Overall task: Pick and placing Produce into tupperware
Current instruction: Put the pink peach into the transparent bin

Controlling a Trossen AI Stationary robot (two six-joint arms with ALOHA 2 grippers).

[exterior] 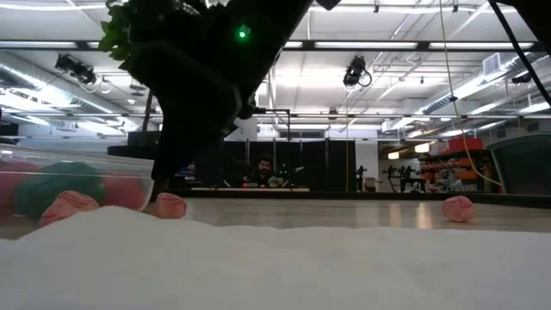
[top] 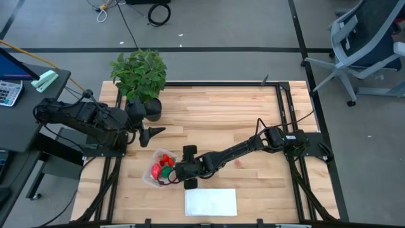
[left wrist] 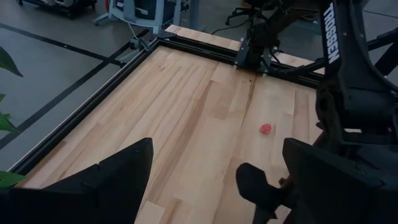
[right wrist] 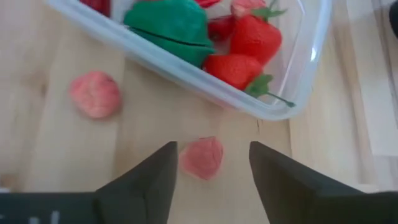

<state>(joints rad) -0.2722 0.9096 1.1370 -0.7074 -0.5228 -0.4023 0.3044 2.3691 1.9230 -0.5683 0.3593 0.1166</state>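
The tupperware [top: 158, 170] is a clear tub near the table's near edge; in the right wrist view the tupperware [right wrist: 292, 74] holds a green piece [right wrist: 168, 25] and red strawberries [right wrist: 245, 53]. My right gripper [right wrist: 211, 152] is open, pointing down beside the tub, its fingers on either side of a pink piece [right wrist: 202, 157] lying on the wood. A second pink piece [right wrist: 94, 93] lies close by. A third pink piece [top: 238, 163] lies farther right. My left gripper [top: 154, 132] hangs open near the plant pot.
A leafy potted plant [top: 139, 73] stands at the far left of the table. A flat white sheet [top: 211, 202] lies at the near edge, just right of the tub. Bare wood [top: 221, 114] stretches across the far middle. A chair stands off the table's far right.
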